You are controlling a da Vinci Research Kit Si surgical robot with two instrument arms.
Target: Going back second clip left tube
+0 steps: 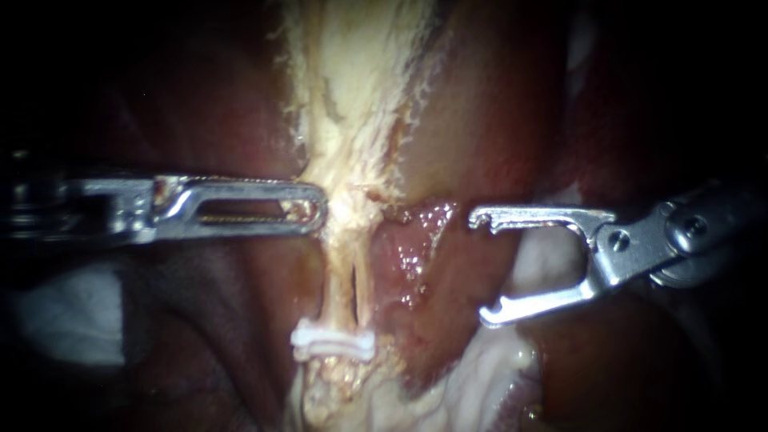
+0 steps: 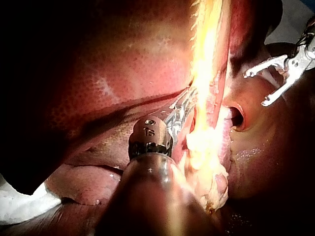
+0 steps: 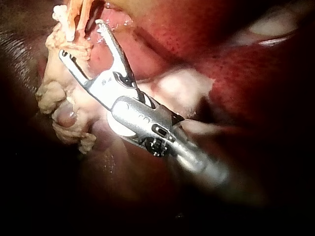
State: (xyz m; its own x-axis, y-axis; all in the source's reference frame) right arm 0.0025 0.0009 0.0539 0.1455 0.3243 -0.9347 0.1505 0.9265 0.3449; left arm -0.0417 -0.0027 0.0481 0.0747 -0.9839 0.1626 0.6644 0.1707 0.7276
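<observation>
So the left tube [image 1: 339,280] is the left one of two thin pale strands running side by side down the middle of the endoscope view, with a dark slit between them. A white clip [image 1: 332,342] sits across their lower end. It looks like it spans both, but I can't tell for sure how much it actually grips. Above the slit the two merge into one wide pale strand [image 1: 352,96] that runs up out of view.

The left instrument [image 1: 314,210] comes in level, and its slotted jaws are closed together, pinching the left edge of that pale strand just above where the tubes split. A bit of pale tissue shows in the slot near the tip. The left wrist view [image 2: 179,109] agrees, with the tip right up against the bright strand.

The right instrument [image 1: 485,266] is spread wide open and totally empty, no clip loaded, nothing touching either jaw. It's well apart from the tubes, off to their right over wet red tissue. From its own wrist camera [image 3: 81,38] the two hooked tips point toward the lumpy pale tissue without touching it.

Dark red liver [image 2: 123,59] surrounds it all.
</observation>
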